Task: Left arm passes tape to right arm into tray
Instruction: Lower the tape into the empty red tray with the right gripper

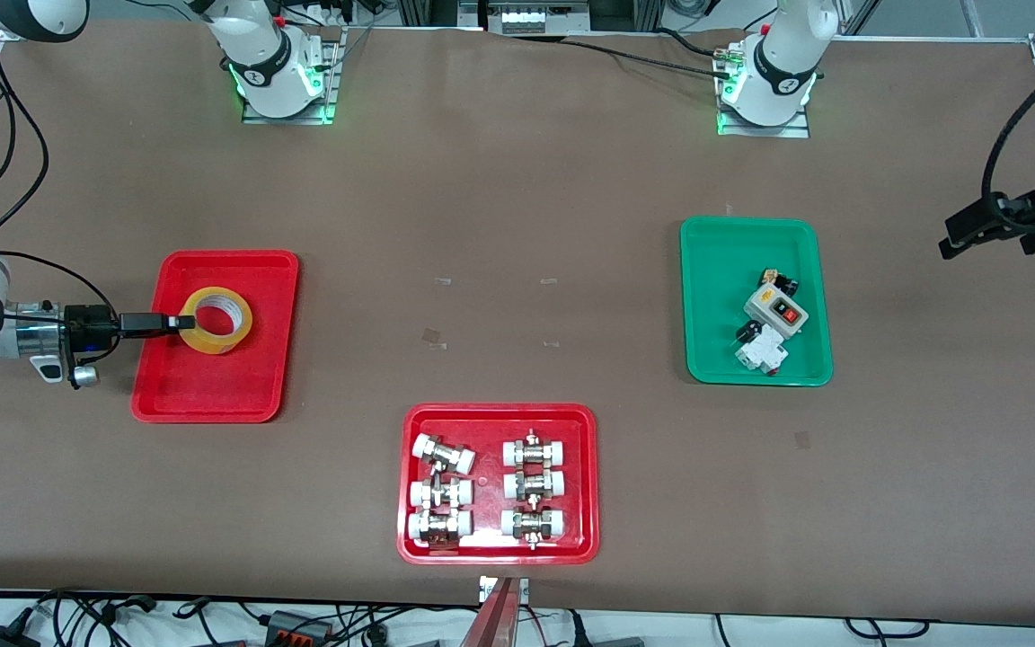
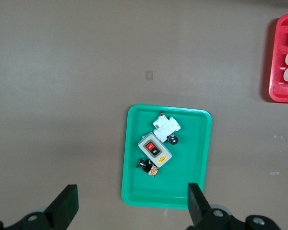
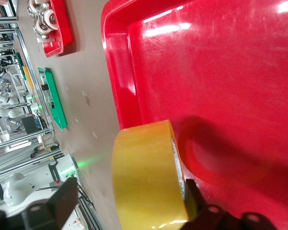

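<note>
You see the left gripper (image 1: 953, 241) only in part: it sits at the edge of the front view, at the left arm's end of the table, and most of its arm is cut off. In its own wrist view its two fingers (image 2: 65, 205) stand wide apart with nothing between them, high over the green tray (image 2: 201, 143). That tray holds a grey switch box (image 1: 775, 310) with a red button and a few small parts too small to name.

The tape (image 1: 216, 319) is a roll of translucent yellow with a white inner core, raised above the floor of the plain red tray (image 1: 212, 391) at the right arm's end of the table. In the right wrist view you see only its yellow outer band (image 3: 146, 177) up close, and the lower edge of the roll is cut off.

The right gripper (image 1: 181, 322) reaches in slanting down over the tray rim, and its tip meets the wall of the roll. One finger (image 3: 55, 203) stands clear of the roll's outside; the other is mostly hidden by the roll, so the jaws look spread around the wall rather than pinching it.

Nearer the camera lies a wider red tray (image 1: 411, 548) of metal fittings (image 1: 531, 490) with white caps
</note>
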Controlling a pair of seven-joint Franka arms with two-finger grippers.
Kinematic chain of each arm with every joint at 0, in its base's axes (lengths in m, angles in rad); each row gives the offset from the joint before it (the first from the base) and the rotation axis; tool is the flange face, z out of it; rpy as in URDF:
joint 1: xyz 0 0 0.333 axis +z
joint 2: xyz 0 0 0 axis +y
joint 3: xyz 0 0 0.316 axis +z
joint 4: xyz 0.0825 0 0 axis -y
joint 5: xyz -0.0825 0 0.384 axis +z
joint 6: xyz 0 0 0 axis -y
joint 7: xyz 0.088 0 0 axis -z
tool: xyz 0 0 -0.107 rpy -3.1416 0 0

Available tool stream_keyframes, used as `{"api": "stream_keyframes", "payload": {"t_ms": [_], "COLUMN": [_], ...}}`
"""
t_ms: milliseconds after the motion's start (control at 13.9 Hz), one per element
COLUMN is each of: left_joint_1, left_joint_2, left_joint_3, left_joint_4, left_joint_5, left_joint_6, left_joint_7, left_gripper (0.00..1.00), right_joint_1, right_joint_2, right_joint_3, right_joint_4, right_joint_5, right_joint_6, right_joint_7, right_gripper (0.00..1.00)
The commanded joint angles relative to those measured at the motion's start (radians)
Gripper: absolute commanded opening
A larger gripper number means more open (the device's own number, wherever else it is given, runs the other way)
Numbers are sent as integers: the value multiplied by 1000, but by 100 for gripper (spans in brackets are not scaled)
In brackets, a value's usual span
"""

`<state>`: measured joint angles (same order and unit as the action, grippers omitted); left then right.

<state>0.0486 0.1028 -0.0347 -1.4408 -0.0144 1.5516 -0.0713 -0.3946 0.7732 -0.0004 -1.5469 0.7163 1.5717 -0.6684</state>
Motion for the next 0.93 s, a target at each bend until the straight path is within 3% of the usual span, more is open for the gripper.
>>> {"api": "stream_keyframes", "payload": {"t_ms": [0,215,574,861], "left_joint_1": [-1,2,-7,-10], "left_joint_2": [9,9,6,8], "left_joint_3": [-2,-1,-4,-10], "left_joint_4": [45,43,45,46], "left_joint_5": [10,8,11,19], "left_joint_6": [-41,-47,-65,-85], "left_joint_7": [-1,-2,-4,-4], "left_gripper": [100,100,100,100], "right_joint_1": [-4,37,95,108], "right_joint_2": [-9,-11,-34,-69], "right_joint_3": [14,14,17,19], "right_joint_4": [1,-1,10,17], "right_joint_5": [-27,-81,-257,-322], "right_joint_6": [22,94,204,217], "right_joint_7": [1,-13,-11,-7], "right_gripper": [100,100,100,100]}}
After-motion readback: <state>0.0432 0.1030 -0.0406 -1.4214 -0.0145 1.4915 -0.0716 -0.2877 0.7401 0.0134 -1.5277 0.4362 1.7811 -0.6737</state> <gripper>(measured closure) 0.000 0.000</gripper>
